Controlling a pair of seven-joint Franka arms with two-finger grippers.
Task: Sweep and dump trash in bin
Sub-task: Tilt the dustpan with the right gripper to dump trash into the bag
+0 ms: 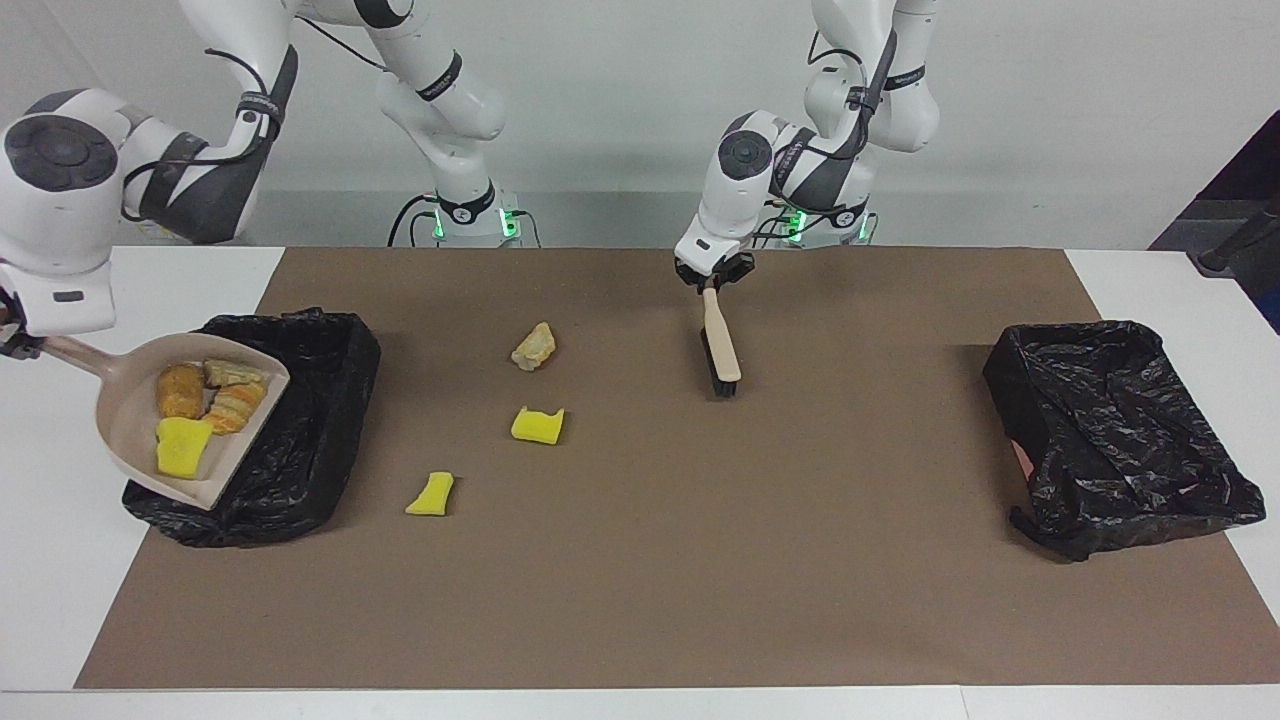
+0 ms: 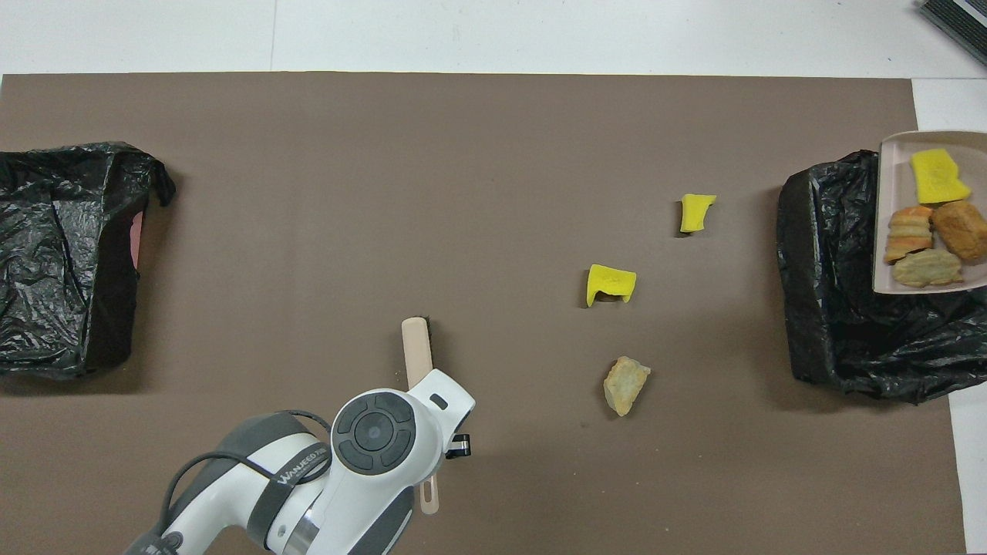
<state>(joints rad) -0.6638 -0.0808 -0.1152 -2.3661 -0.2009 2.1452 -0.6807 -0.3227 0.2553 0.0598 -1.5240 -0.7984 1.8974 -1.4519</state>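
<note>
7 bits of trash [image 1: 538,425]; 4 heaped in the raised dustpan [image 1: 125,400] over a black-lined bin [image 1: 300,450]: 1 yellow, 3 crusty; 3 loose on the brown mat [image 1: 700,560]: 2 yellow, 1 tan.

You are looking at a white table [image 1: 60,600] almost wholly covered by a brown mat [image 1: 650,560]. On the mat, a black bin bag [image 1: 300,450] sits at the right arm's end, and a second black bag [image 1: 1120,430] at the left arm's end. Beside the first bag lie three loose scraps: a tan bread lump [image 1: 534,346] nearest the robots, a yellow sponge chunk [image 1: 538,425] farther out, and another yellow chunk [image 1: 431,494] farthest out. A beige brush [image 1: 720,345] touches the mat near the middle, toward the robots.
</note>
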